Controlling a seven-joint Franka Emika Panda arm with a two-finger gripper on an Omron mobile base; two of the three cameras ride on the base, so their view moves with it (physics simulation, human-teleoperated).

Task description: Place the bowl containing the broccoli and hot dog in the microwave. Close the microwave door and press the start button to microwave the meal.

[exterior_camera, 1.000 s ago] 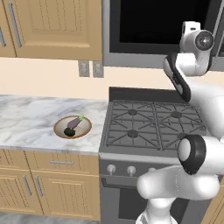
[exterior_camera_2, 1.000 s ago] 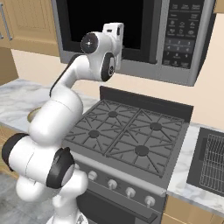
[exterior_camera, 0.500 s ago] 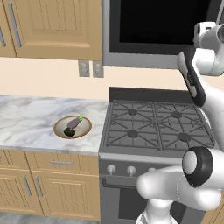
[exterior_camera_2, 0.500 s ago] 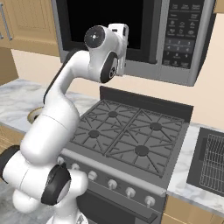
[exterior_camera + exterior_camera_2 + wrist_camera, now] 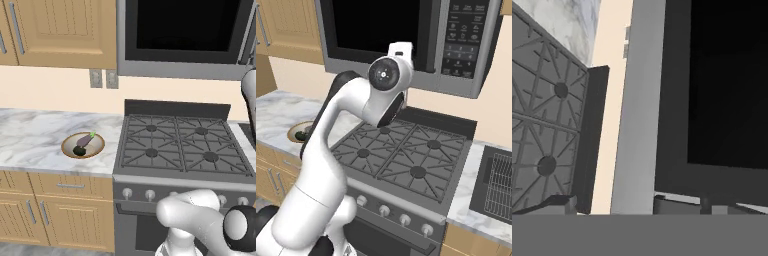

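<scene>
While microwave door (image 5: 190, 30) sits shut on microwave (image 5: 406, 45) above stove (image 5: 182, 145), arm raised before it, hand camera facing black glass. Pincer jaws spread wide, holding nothing. Light-tan bowl (image 5: 83, 145) with eggplant (image 5: 86, 139) on marble counter (image 5: 35, 135), left of stove.

Arm (image 5: 336, 150) swung rightward along front of microwave (image 5: 461, 50). In left base view, wrist and forearm carried almost out of frame, only white sliver left at right edge; elbow (image 5: 200, 215) dropped lower. In right base view, round wrist joint (image 5: 387, 74) shifted right and down, seen larger, nearer camera.
</scene>
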